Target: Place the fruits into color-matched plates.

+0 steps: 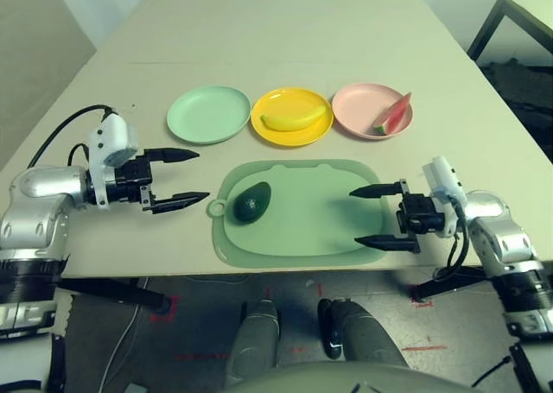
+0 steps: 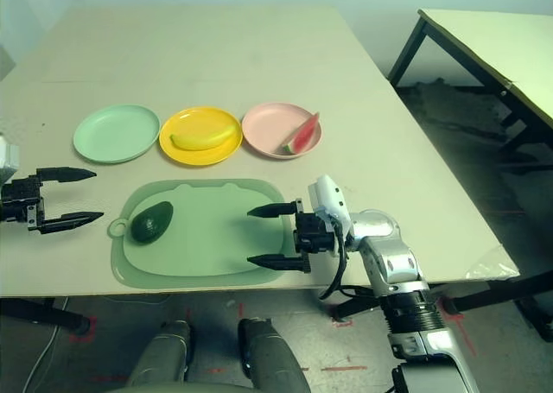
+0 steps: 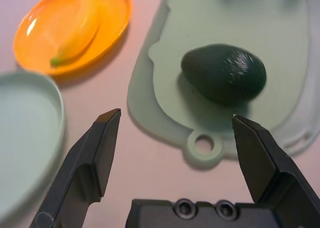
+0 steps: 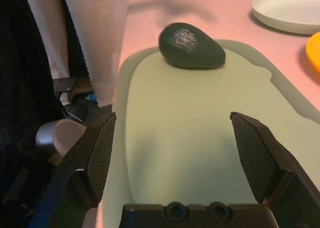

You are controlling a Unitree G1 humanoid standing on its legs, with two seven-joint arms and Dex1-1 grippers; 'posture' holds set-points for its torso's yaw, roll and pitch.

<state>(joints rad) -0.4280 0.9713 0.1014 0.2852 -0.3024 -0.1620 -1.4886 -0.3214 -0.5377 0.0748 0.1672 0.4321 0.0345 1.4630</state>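
Jaws apart both sides; banana (image 1: 295, 117) in yellow plate (image 1: 262, 129), watermelon (image 1: 391, 117) in pink plate (image 1: 356, 106).

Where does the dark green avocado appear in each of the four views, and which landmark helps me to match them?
Left eye view: avocado on the cutting board's left part.
Right eye view: avocado, same spot, picture left.
Left wrist view: avocado beyond the open fingers.
Right wrist view: avocado at the board's far end.
Shared landmark: the board.
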